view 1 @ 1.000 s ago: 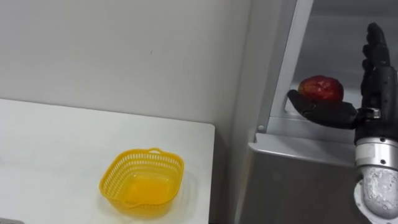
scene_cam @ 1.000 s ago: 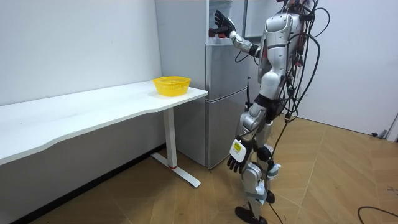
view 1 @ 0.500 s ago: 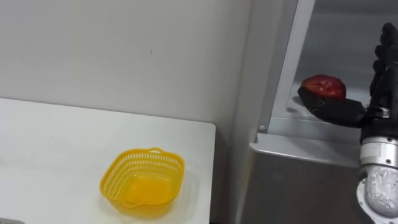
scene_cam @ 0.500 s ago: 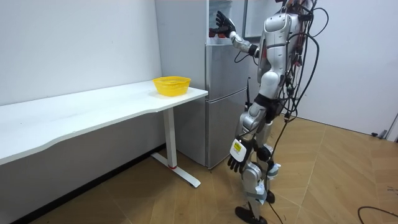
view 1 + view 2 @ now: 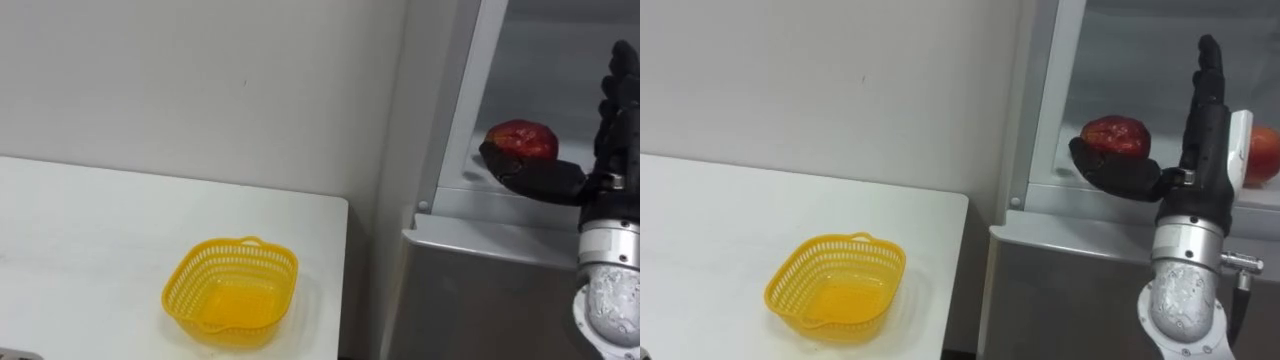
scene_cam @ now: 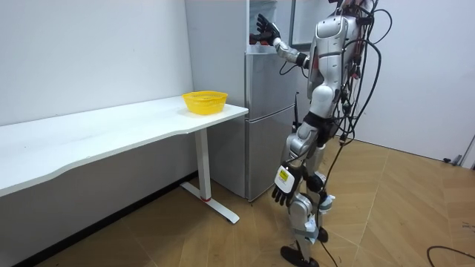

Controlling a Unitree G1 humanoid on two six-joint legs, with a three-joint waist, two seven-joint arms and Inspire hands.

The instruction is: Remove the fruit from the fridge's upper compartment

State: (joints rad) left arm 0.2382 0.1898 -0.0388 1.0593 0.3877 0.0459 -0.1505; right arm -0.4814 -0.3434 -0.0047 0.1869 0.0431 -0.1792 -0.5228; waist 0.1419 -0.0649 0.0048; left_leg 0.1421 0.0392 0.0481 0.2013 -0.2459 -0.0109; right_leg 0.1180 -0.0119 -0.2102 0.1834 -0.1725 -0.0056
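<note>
Standing at the grey fridge (image 6: 263,126), upper compartment open. Raised into it: right robot hand (image 5: 1203,140), spread, fingers straight toward 12 o'clock, thumb stretched toward 9 o'clock, nothing gripped. Target taken to be the round dark-red fruit (image 5: 1116,134) on the pale fridge shelf (image 5: 1055,188). Located at 9 o'clock from the palm and at 12 o'clock of the thumb; contact between thumb and fruit not resolvable. No marked long axis on the fruit, so approach angle judged uncritical. Also a second red fruit (image 5: 1264,155) at 3 o'clock of the hand, partly behind it. Left robot hand (image 6: 280,194) hanging low beside the thigh, well apart from the shelf; right clearly the nearer. Judged next need: shift toward 9 o'clock and curl round the fruit. Yellow plastic mesh basket (image 5: 790,275) on white table (image 5: 700,220), at 8 o'clock of the fruit, well apart.
</note>
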